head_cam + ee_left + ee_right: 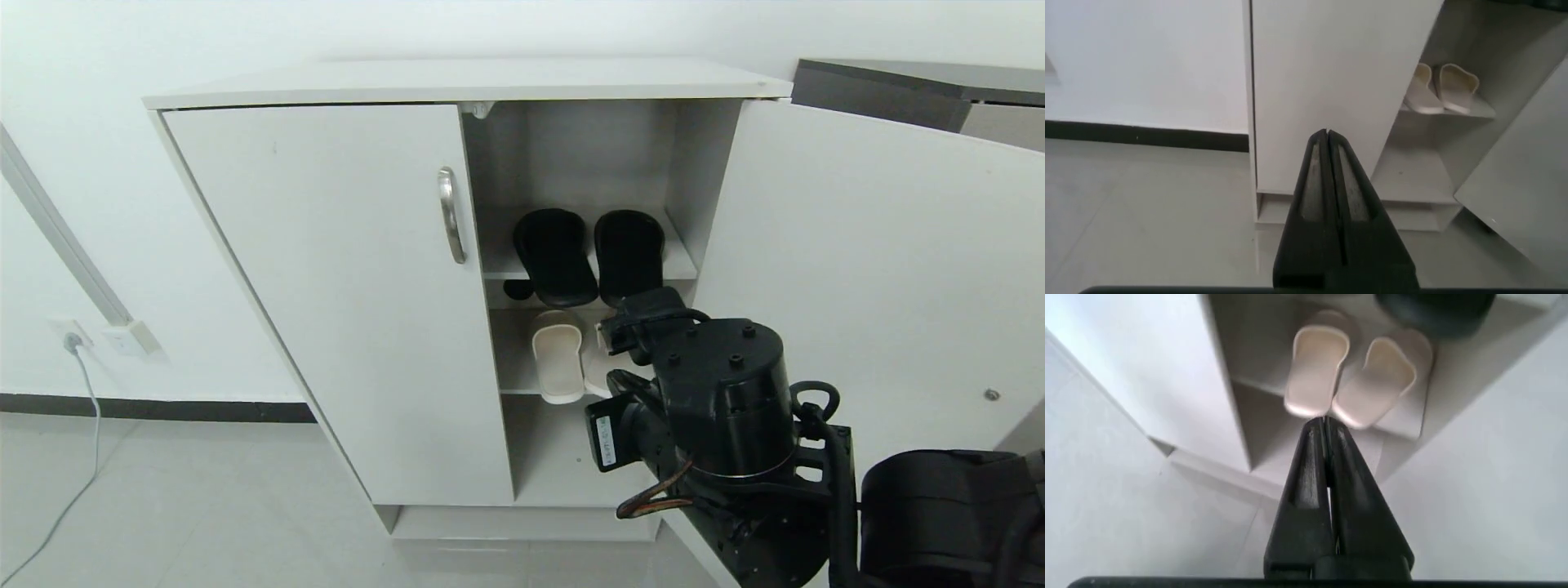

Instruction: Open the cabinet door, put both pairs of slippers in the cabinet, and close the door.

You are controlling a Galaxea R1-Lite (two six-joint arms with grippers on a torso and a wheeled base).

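Observation:
The white cabinet (465,82) has its right door (865,269) swung open and its left door (343,286) closed. A pair of black slippers (588,257) lies on the upper shelf. A pair of beige slippers (558,355) (1351,371) (1445,88) lies on the shelf below. My right arm (718,400) is in front of the open half, and my right gripper (1325,426) is shut and holds nothing, just short of the beige pair. My left gripper (1327,137) is also shut with nothing in it, low and back from the closed door.
The closed door has a metal handle (450,215). The bottom compartment (563,465) holds nothing. A wall socket with a grey cable (73,336) sits at the left above the tiled floor (204,506). A grey unit (898,94) stands behind the open door.

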